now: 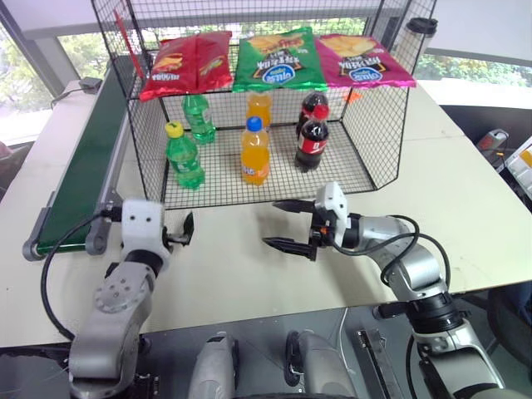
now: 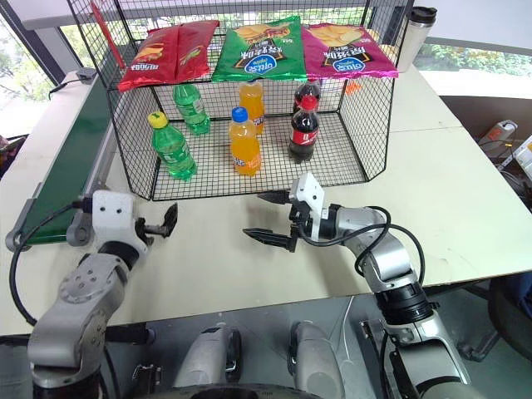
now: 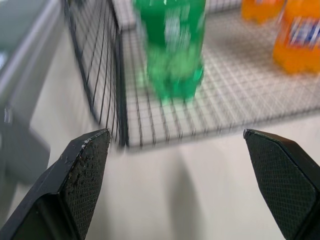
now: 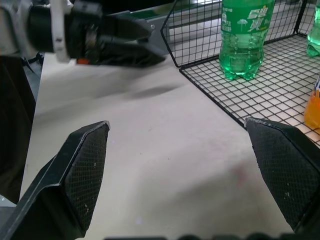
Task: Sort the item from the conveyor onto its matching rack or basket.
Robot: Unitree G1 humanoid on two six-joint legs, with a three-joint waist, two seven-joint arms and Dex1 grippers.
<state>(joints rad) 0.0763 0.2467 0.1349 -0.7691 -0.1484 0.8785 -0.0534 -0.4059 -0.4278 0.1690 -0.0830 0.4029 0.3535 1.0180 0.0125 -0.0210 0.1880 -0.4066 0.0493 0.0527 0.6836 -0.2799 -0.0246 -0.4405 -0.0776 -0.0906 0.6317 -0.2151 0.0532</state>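
The item, a green soda bottle (image 1: pixel 181 155) with a yellow cap, stands upright on the mesh floor at the front left of the black wire rack (image 1: pixel 384 125). The dark green conveyor (image 1: pixel 83 166) runs along the table's left side with nothing on the belt. My left gripper (image 1: pixel 180 233) hovers open and empty over the table, just in front of the rack's front left corner, and faces the bottle (image 3: pixel 172 45). My right gripper (image 1: pixel 270 223) is open and empty too; it points left in front of the rack's middle.
Inside the rack stand a green-capped green bottle (image 1: pixel 198 116), two orange bottles (image 1: pixel 254 152) and two cola bottles (image 1: pixel 312 141). Chip bags (image 1: pixel 278 60) lie on its upper shelf. A lidded cup (image 1: pixel 420 33) stands behind the rack's right corner.
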